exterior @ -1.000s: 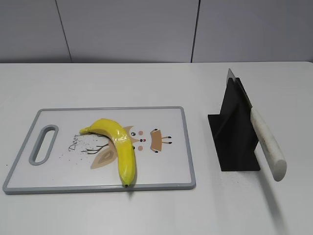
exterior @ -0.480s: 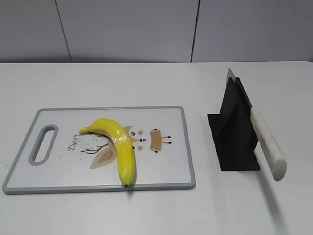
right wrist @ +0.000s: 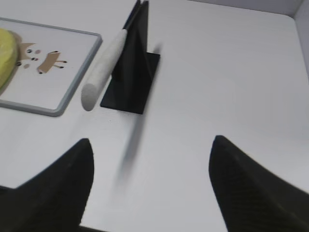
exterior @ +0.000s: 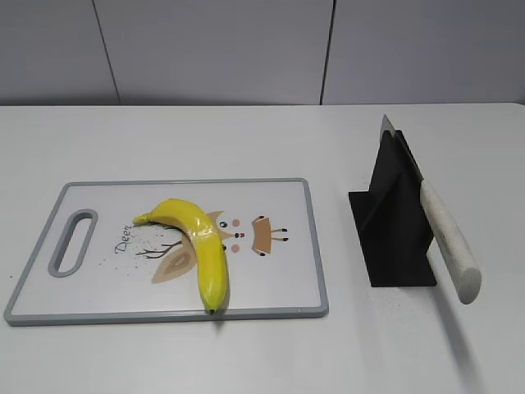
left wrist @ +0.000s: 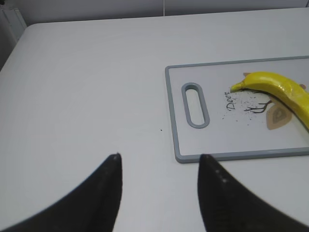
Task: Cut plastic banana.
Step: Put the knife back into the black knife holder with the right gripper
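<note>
- The banana (exterior: 199, 245) is glossy bright yellow and curved like a hook, with a dark tip pointing at the near edge of the cutting board (exterior: 283, 283) and a greenish stem toward the handle slot (exterior: 73, 241).
- A shiny seam wraps its middle, right at the bend.
- It lies flat on the board, over the printed deer drawing and the speckles beside it.
- A knife (exterior: 447, 238) with a white handle leans in a black stand (exterior: 392, 222) on the tabletop (exterior: 246, 139), well to the right of the board.
- The left hand (left wrist: 159, 157) hangs wide apart over bare tabletop, near the board's handle end, holding nothing.
- The right hand (right wrist: 152, 145) is spread wide too, empty, just short of the stand.
</note>
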You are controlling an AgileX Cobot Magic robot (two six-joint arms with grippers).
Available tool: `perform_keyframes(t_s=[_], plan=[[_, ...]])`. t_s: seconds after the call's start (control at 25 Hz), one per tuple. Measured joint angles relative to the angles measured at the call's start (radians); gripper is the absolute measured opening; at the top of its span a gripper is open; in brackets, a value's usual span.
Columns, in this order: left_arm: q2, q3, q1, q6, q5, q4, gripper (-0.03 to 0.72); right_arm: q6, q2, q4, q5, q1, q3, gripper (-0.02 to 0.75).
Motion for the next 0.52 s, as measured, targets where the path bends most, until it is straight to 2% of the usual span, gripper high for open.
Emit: perform_keyframes(t_s=[0.12,0.52], plan=[[0.000,0.000,0.000,0.000,0.000,0.000,0.492,0.000,0.000,0.000,0.000,-0.058,0.000,0.589],[0.000,0.000,0.000,0.000,0.000,0.000,0.492,0.000,0.000,0.001,0.000,-0.065,0.000,0.589]])
